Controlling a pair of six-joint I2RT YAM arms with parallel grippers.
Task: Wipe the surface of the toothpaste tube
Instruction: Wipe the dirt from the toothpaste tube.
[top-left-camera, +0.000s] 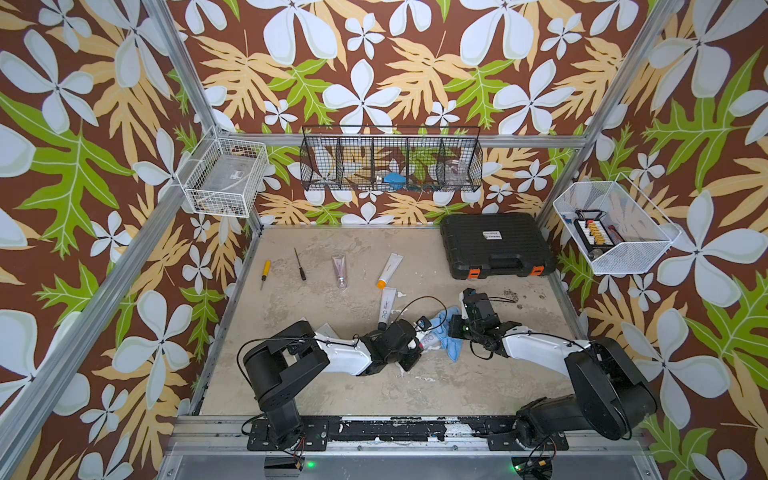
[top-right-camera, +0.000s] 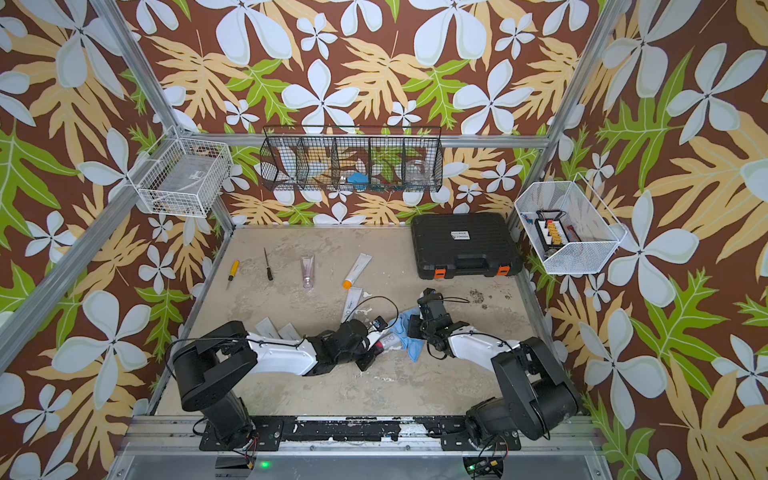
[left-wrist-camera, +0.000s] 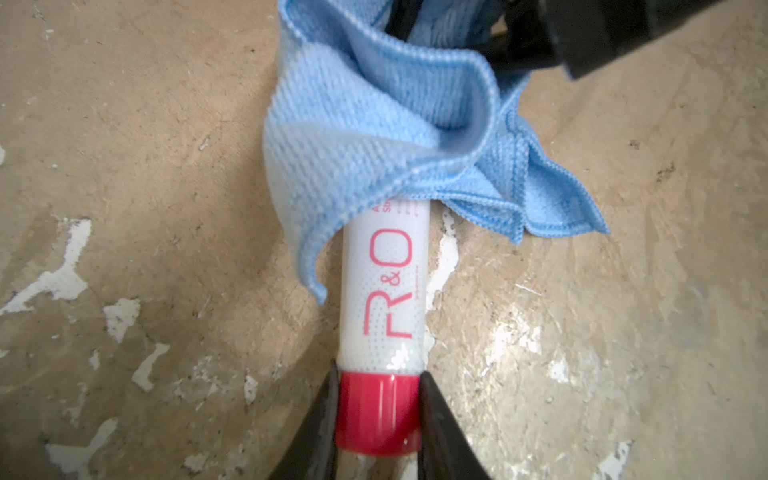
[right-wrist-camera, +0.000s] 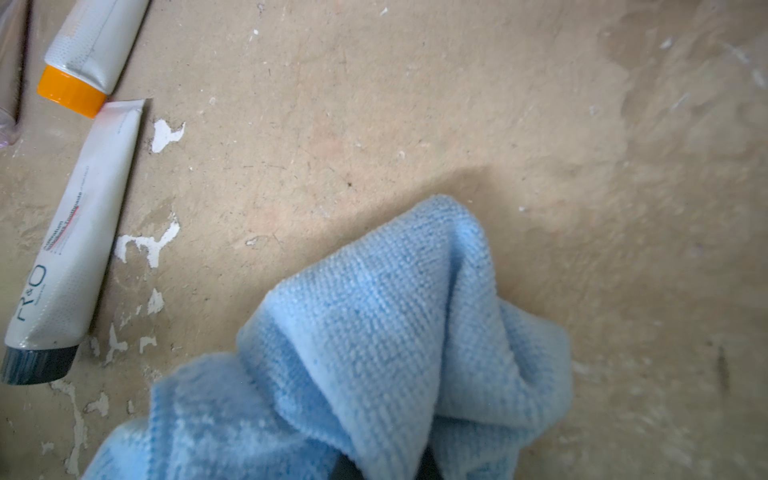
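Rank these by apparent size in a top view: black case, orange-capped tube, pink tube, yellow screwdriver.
1. black case
2. orange-capped tube
3. pink tube, only slightly smaller
4. yellow screwdriver, the thinnest

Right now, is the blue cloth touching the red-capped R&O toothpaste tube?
Touching. The left wrist view shows the blue cloth draped over the red-capped R&O toothpaste tube, its fold hiding the far end.

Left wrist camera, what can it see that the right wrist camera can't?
Only the left wrist view: the red-capped tube, its cap pinched in the left hand. Only the right wrist view: a dark-capped tube and an orange-capped tube lying on the table. Both: the blue cloth and the table.
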